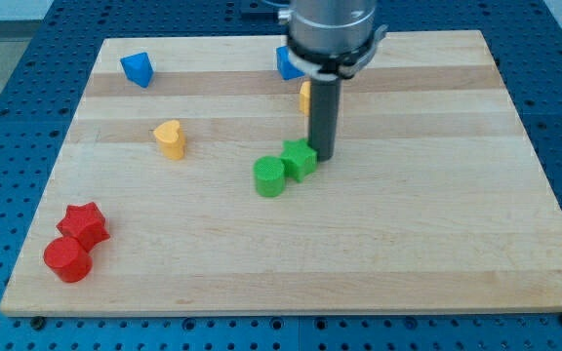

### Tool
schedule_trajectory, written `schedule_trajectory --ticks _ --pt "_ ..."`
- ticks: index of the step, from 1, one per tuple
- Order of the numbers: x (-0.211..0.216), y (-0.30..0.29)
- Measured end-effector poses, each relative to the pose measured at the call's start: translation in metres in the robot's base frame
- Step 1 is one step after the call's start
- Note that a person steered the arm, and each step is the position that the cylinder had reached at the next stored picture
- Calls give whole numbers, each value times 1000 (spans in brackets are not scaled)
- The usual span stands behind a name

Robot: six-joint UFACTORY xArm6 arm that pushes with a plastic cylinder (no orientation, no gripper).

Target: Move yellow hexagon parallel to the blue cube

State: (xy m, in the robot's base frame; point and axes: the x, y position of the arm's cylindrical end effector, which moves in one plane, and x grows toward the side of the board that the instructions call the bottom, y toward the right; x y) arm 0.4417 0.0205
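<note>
Camera view shows no claw at all: the arm ends in a straight dark rod, so nothing is clasped or let go. My tip (pixel 321 157) is seen resting on the wooden tabletop (pixel 408 234), just to the view's right of a green star-shaped block (pixel 299 159), touching it or very nearly so. Touching that block, on its lower left, a green cylinder (pixel 270 177) is found.

Directly above the tip, the rod is seen to cross in front of a yellow block (pixel 303 97), of which only a sliver at the rod's left edge is shown; its shape cannot be made out, though it is presumably the yellow hexagon of the task. Above it, near the tabletop's top edge, a blue block (pixel 286 64) is partly hidden by the arm's grey housing; its shape cannot be told with certainty either. The two are set close together, the yellow one just below the blue one.

Further out to the view's left, a yellow heart-shaped block (pixel 170 138) is placed alone, well apart from the green pair. A second blue block (pixel 137 69), angular in outline, is seen near the top left corner. At the bottom left, a red star-shaped block (pixel 84 224) and a red cylinder (pixel 67 260) are found touching one another.
</note>
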Motion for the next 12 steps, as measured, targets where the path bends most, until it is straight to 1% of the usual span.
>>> schedule_trajectory --ticks 1,2,3,4,5,7,8,9,10,11,12 --pt "5 -10" --pt "-25 -36" --pt "-41 -56" --pt "-59 -60" --pt "-68 -17" --pt "-126 60" --pt "-123 60" --pt "-111 51" --pt "-81 46" --pt "-41 22" --pt "-22 -2"
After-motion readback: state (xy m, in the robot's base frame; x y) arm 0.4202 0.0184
